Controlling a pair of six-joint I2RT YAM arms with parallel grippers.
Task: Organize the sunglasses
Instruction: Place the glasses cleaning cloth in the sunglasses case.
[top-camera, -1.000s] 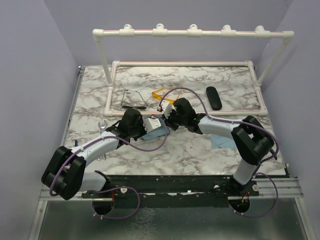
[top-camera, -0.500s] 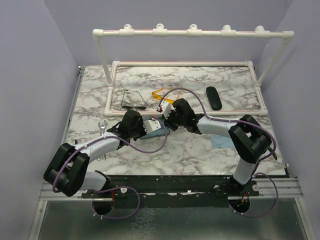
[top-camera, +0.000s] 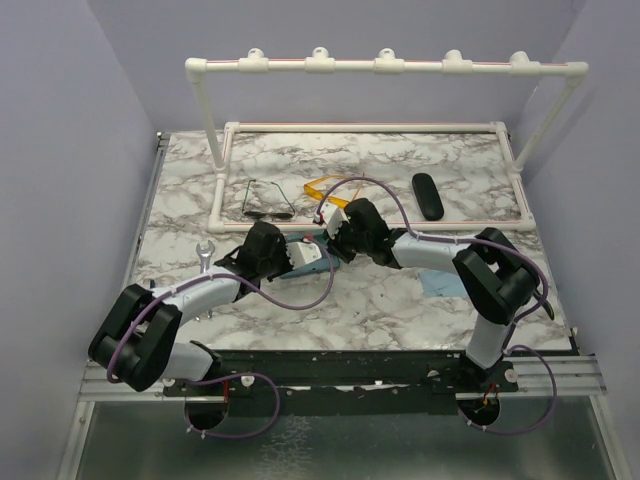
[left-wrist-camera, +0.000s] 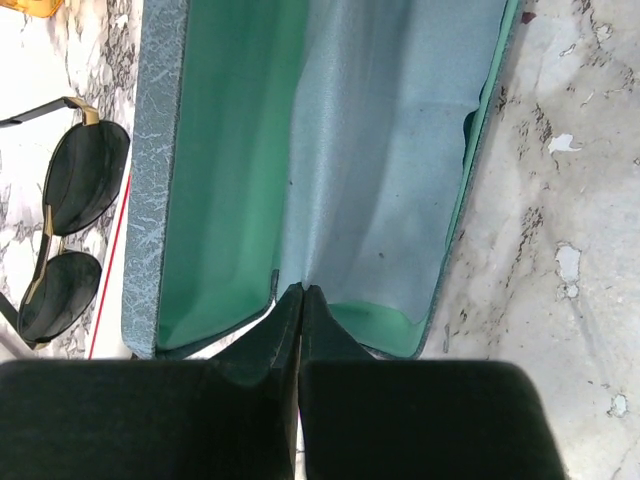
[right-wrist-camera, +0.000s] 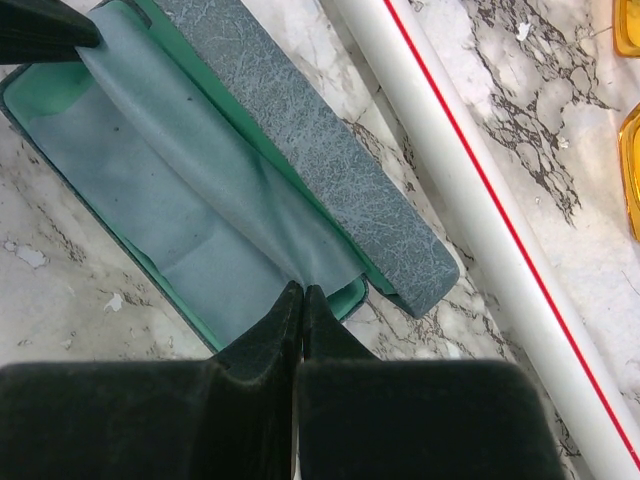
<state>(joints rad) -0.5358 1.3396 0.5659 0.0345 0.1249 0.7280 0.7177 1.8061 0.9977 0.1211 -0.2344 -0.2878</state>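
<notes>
White counter (top-camera: 400, 300), grey marble veining. Grey-blue mottled case (left-wrist-camera: 155, 150), green lining; pale blue cloth (left-wrist-camera: 390, 150). Gold-rimmed dark pair (left-wrist-camera: 85, 190); translucent orange pair (right-wrist-camera: 630, 170). White pipe (right-wrist-camera: 470, 200), red stripe.

White pipe (right-wrist-camera: 470, 200) lies between open case (right-wrist-camera: 330, 150) and sunglasses (left-wrist-camera: 85, 190).

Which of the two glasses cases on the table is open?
The grey-blue rectangular case: its lid lies back, showing green lining and a pale blue cloth inside. The black oval case, farther right, is closed.
</notes>
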